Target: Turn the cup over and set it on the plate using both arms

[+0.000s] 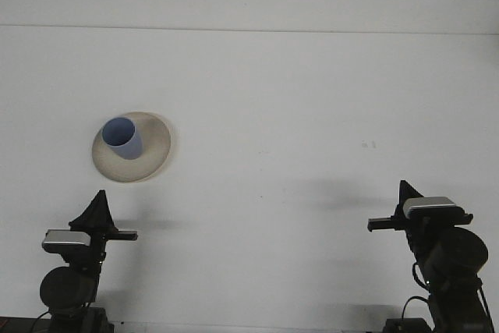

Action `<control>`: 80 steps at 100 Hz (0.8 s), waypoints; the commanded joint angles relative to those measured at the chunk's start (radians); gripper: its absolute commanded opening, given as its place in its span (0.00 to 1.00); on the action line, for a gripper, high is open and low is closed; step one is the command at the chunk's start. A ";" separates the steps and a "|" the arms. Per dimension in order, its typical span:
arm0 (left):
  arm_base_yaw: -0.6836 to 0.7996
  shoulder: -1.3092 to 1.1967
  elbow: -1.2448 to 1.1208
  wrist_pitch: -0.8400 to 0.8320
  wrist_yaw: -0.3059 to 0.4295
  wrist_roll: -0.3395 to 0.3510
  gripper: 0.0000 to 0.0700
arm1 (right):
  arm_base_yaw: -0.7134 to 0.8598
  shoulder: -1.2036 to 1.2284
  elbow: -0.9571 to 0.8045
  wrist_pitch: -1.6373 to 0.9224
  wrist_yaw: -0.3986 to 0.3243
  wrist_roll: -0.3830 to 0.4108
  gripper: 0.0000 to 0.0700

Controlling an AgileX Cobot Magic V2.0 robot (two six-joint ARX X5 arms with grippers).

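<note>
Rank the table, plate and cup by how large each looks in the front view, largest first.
1. Table, filling most of the view.
2. Plate, a cream round dish on the left side.
3. Cup, blue, standing on the plate and covering only part of it.
No two look alike in size here.

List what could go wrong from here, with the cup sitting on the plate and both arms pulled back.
1. The blue plastic cup stands near the middle of the round beige plate, but a bump to the plate could tip it.
2. The left hand sits just in front of the plate; a careless forward move might clip its rim.
3. The right hand is far off, so it likely could not steady anything quickly.
</note>
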 commanded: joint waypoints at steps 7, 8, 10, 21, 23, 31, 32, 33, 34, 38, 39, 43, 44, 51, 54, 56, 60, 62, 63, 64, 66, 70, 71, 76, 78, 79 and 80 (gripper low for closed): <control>0.000 -0.002 -0.020 0.012 -0.001 -0.006 0.02 | 0.000 -0.043 -0.006 0.055 0.032 0.003 0.00; 0.000 -0.002 -0.020 0.012 -0.001 -0.006 0.02 | 0.000 -0.049 -0.011 0.063 0.032 0.003 0.00; 0.000 -0.002 -0.020 0.012 -0.001 -0.006 0.02 | 0.000 -0.061 -0.022 0.081 0.032 0.003 0.00; 0.000 -0.002 -0.020 0.012 -0.001 -0.006 0.02 | 0.000 -0.151 -0.118 0.216 0.032 0.004 0.00; 0.000 -0.002 -0.020 0.012 -0.001 -0.006 0.02 | 0.000 -0.171 -0.140 0.241 0.032 0.005 0.00; 0.000 -0.002 -0.020 0.012 -0.001 -0.006 0.02 | 0.000 -0.258 -0.228 0.317 0.031 0.007 0.00; 0.000 -0.002 -0.020 0.012 -0.001 -0.006 0.02 | 0.000 -0.268 -0.237 0.321 0.031 0.007 0.00; 0.000 -0.002 -0.020 0.012 -0.001 -0.006 0.02 | 0.000 -0.279 -0.247 0.326 0.031 0.006 0.00; 0.000 -0.002 -0.020 0.012 -0.001 -0.006 0.02 | 0.000 -0.290 -0.257 0.330 0.031 0.006 0.00; 0.000 -0.002 -0.020 0.012 -0.001 -0.006 0.02 | 0.000 -0.332 -0.292 0.336 0.031 0.006 0.00; 0.000 -0.002 -0.020 0.012 -0.001 -0.006 0.02 | 0.000 -0.343 -0.300 0.336 0.031 0.006 0.00; 0.000 -0.002 -0.020 0.012 -0.001 -0.006 0.02 | 0.000 -0.382 -0.331 0.336 0.031 0.006 0.00; 0.000 -0.002 -0.020 0.012 -0.001 -0.006 0.02 | 0.000 -0.391 -0.338 0.336 0.031 0.006 0.00; 0.000 -0.002 -0.020 0.012 -0.001 -0.006 0.02 | 0.000 -0.451 -0.387 0.335 0.032 0.006 0.00; 0.000 -0.002 -0.020 0.012 -0.001 -0.006 0.02 | 0.000 -0.474 -0.406 0.338 0.032 0.007 0.00; 0.000 -0.002 -0.020 0.012 -0.001 -0.006 0.02 | 0.000 -0.487 -0.419 0.341 0.032 0.007 0.00; 0.000 -0.002 -0.020 0.012 -0.001 -0.006 0.02 | 0.001 -0.481 -0.440 0.356 0.032 0.007 0.00; 0.000 -0.002 -0.020 0.012 -0.001 -0.006 0.02 | 0.001 -0.482 -0.449 0.356 0.033 0.006 0.00; 0.000 -0.002 -0.020 0.012 -0.001 -0.006 0.02 | 0.001 -0.482 -0.452 0.357 0.033 0.006 0.00; 0.000 -0.002 -0.020 0.011 -0.001 -0.006 0.02 | 0.001 -0.482 -0.456 0.356 0.033 0.006 0.00; -0.001 -0.002 -0.020 0.011 -0.001 -0.006 0.02 | 0.001 -0.482 -0.464 0.356 0.033 0.006 0.00; 0.000 -0.002 -0.020 0.013 -0.001 -0.006 0.02 | 0.001 -0.482 -0.481 0.362 0.032 0.007 0.00; 0.000 -0.002 -0.020 0.013 -0.001 -0.006 0.02 | 0.001 -0.482 -0.485 0.367 0.032 0.008 0.00; 0.000 -0.002 -0.020 0.011 -0.001 -0.006 0.02 | 0.001 -0.482 -0.510 0.391 0.033 0.012 0.00; 0.000 -0.002 -0.020 0.010 -0.001 -0.006 0.02 | 0.001 -0.482 -0.520 0.404 0.033 0.015 0.00; 0.000 -0.002 -0.020 0.010 -0.001 -0.006 0.02 | 0.001 -0.482 -0.525 0.410 0.034 0.015 0.00; 0.000 -0.002 -0.020 0.010 -0.001 -0.006 0.02 | 0.001 -0.482 -0.532 0.418 0.034 0.015 0.00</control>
